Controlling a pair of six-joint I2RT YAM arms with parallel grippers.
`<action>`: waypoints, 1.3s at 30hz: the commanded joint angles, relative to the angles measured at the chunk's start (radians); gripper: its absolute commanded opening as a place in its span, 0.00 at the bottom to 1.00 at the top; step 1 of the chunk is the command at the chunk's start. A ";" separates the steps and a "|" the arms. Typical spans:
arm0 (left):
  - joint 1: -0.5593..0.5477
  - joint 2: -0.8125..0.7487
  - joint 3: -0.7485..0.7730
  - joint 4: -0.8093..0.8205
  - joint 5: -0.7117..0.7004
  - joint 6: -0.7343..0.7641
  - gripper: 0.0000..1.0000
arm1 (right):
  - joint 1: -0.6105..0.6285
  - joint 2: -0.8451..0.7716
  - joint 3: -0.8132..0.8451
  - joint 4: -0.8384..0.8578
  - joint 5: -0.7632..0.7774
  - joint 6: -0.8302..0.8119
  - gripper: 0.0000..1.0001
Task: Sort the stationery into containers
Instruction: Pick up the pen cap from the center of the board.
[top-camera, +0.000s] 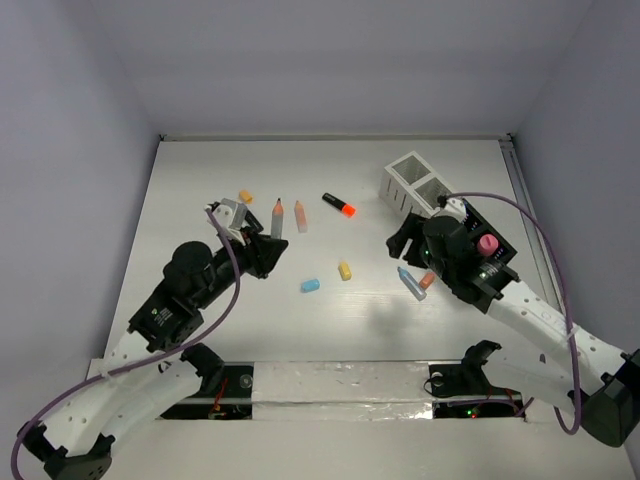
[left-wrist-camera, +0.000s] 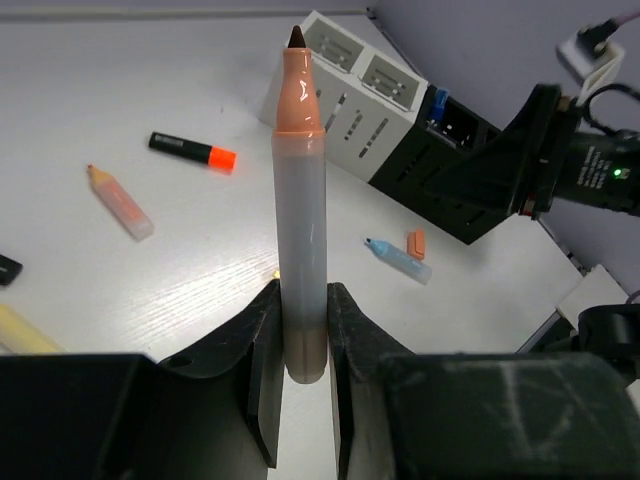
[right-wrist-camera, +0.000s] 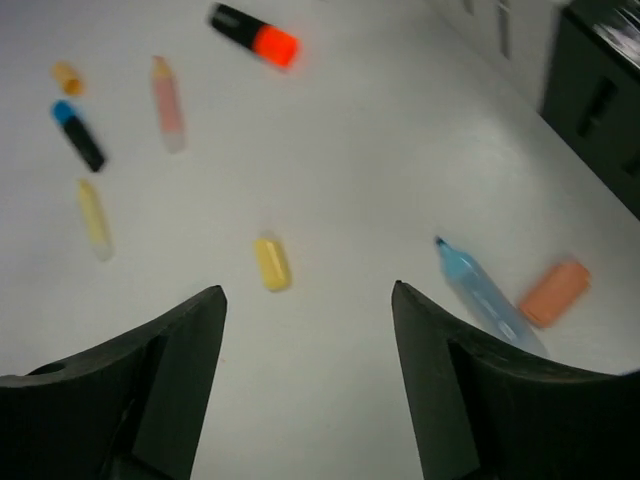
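My left gripper (top-camera: 268, 248) (left-wrist-camera: 303, 290) is shut on a grey-bodied marker with a peach tip (left-wrist-camera: 300, 200) (top-camera: 277, 218), held off the table. My right gripper (top-camera: 405, 246) (right-wrist-camera: 305, 290) is open and empty above the table, between a yellow marker cap and a pale blue marker (right-wrist-camera: 480, 297) (top-camera: 411, 283) that lies beside an orange marker cap. Two white boxes (top-camera: 418, 182) (left-wrist-camera: 345, 70) stand at the back right. The joined black boxes (left-wrist-camera: 450, 190) are mostly hidden under the right arm. A pink round top (top-camera: 487, 243) shows there.
On the table lie a black marker with an orange cap (top-camera: 340, 205), a peach marker (top-camera: 301, 216), a blue marker cap and a small orange piece (top-camera: 245, 197). A black marker with a blue cap (right-wrist-camera: 78, 135) and a yellow marker (right-wrist-camera: 94, 218) lie further left.
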 joint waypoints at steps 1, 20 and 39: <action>0.000 -0.051 0.014 -0.008 0.004 0.088 0.00 | -0.035 -0.064 -0.035 -0.272 0.117 0.118 0.75; -0.012 -0.182 -0.046 0.019 0.148 0.120 0.00 | -0.193 0.170 -0.142 -0.241 0.227 0.405 0.64; -0.012 -0.174 -0.043 0.018 0.134 0.122 0.00 | -0.193 0.373 -0.150 -0.119 0.192 0.397 0.48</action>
